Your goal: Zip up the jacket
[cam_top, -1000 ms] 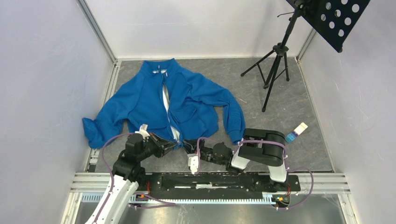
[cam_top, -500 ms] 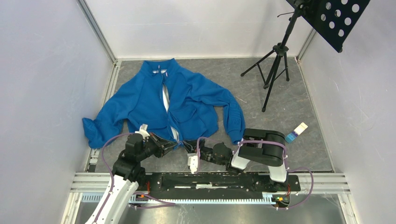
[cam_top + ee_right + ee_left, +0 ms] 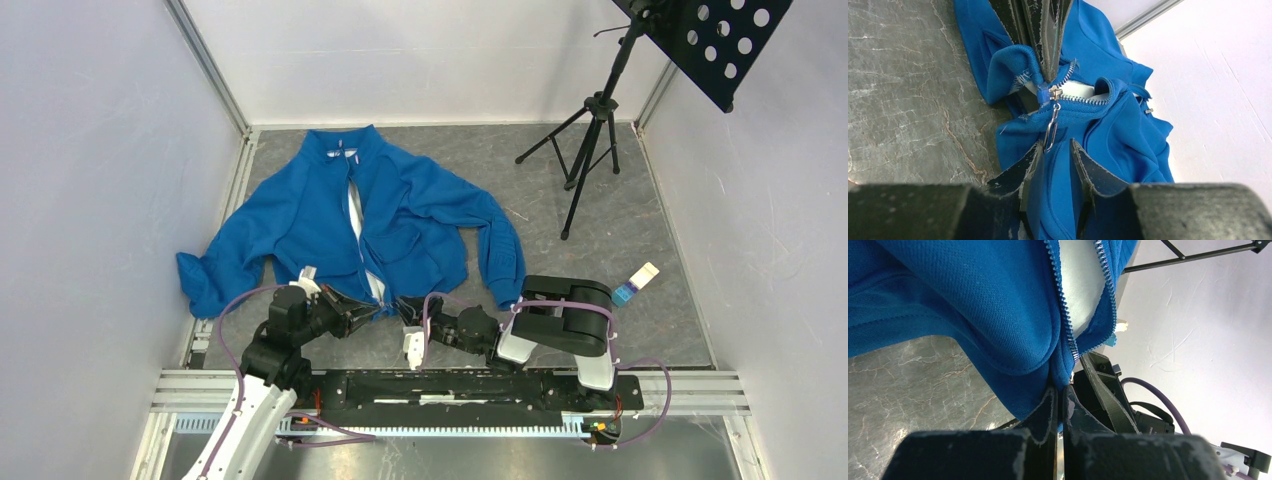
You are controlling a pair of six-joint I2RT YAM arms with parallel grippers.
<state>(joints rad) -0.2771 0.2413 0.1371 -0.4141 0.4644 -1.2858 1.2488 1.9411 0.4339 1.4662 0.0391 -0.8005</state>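
Note:
The blue jacket [image 3: 330, 215] lies spread on the grey floor, its front zipper open and showing pale lining. My left gripper [image 3: 372, 311] is shut on the jacket's bottom hem [image 3: 1038, 390] beside the zipper teeth [image 3: 1063, 315]. In the right wrist view the zipper slider [image 3: 1048, 92] sits at the bottom end, and its metal pull [image 3: 1051, 127] hangs down to my right gripper [image 3: 1055, 145]. That gripper is open with a narrow gap, the pull at its left fingertip, not clamped. The left gripper's fingers [image 3: 1043, 30] show just above the slider. In the top view the right gripper [image 3: 403, 306] faces the left one.
A black music stand on a tripod [image 3: 590, 150] stands at the back right. A small blue and white box [image 3: 635, 282] lies on the floor at the right. Pale walls enclose the floor on three sides. The arms' mounting rail [image 3: 450, 385] runs along the near edge.
My right gripper has edged slightly right, away from the zipper's bottom end. The left gripper and the jacket have not visibly moved.

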